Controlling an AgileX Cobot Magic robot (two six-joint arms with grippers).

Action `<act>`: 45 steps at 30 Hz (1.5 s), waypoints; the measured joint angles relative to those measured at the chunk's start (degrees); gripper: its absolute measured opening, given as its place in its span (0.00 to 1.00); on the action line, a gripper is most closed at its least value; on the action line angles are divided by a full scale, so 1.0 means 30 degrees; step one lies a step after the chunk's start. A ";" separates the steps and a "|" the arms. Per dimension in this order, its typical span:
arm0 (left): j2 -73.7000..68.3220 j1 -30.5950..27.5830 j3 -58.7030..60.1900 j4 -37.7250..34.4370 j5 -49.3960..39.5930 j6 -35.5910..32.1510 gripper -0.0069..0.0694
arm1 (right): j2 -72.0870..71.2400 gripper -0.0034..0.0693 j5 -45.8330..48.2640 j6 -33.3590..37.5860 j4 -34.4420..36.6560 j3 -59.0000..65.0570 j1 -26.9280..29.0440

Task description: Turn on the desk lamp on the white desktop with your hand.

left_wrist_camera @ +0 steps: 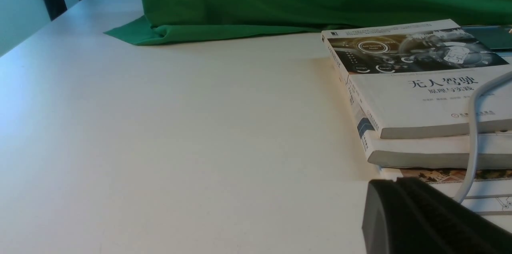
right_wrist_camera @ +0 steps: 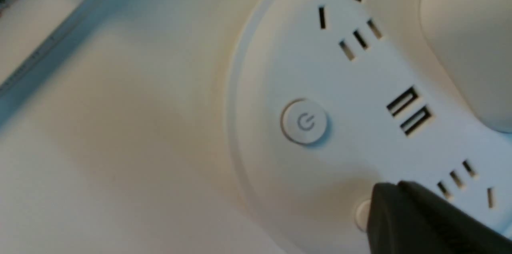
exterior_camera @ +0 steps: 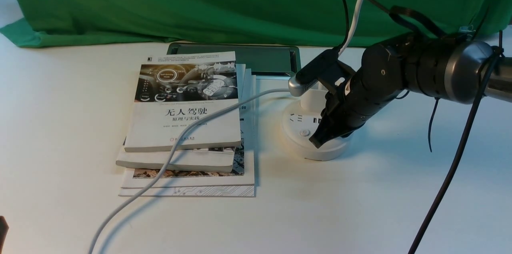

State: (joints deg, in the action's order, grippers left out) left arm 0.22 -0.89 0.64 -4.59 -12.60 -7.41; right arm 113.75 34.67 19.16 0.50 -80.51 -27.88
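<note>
Front view: closed right jaws hover over the desk lamp's base [exterior_camera: 296, 138].

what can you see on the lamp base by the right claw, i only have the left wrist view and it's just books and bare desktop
Observer: The right wrist view shows a round power button on the lamp base, with the claw's fingertips beside it, not over it.
Operator: is there another button
Observer: Yes, a second round button, partly hidden by those fingertips.
Operator: and that grey cable across the books, where does it go
Observer: In the front view, the cable runs toward the lamp base, passing behind the silver-grey tipped part of the right arm.
</note>
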 joint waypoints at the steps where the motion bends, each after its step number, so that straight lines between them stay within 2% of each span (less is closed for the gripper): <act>1: 0.0000 0.0000 0.0000 0.0000 0.0000 0.0000 0.12 | 0.0086 0.09 -0.0053 -0.0042 -0.0042 0.0000 0.0000; 17: 0.0000 0.0000 0.0000 0.0000 0.0000 0.0000 0.12 | 0.0609 0.09 0.0269 -0.0040 -0.0005 -0.0376 0.0093; 24: 0.0000 0.0000 0.0000 0.0000 0.0000 0.0000 0.12 | -0.0566 0.10 0.0576 -0.0040 -0.0005 -0.0139 0.0093; 32: 0.0000 0.0000 0.0000 0.0000 0.0000 0.0000 0.12 | -0.5591 0.11 0.1787 -0.1163 -0.0022 -0.0020 0.0093; 38: 0.0000 0.0000 0.0000 0.0000 0.0000 0.0000 0.12 | -0.9829 0.12 0.1799 -0.2216 -0.0041 0.2515 -0.0055; 45: 0.0000 0.0000 0.0000 0.0000 0.0000 0.0000 0.12 | -1.7176 0.14 -0.2522 -0.4227 -0.0041 0.8399 -0.0093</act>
State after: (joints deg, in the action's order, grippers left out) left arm 0.22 -0.89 0.64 -4.59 -12.60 -7.41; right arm 62.23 27.10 6.48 0.38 -55.31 -28.16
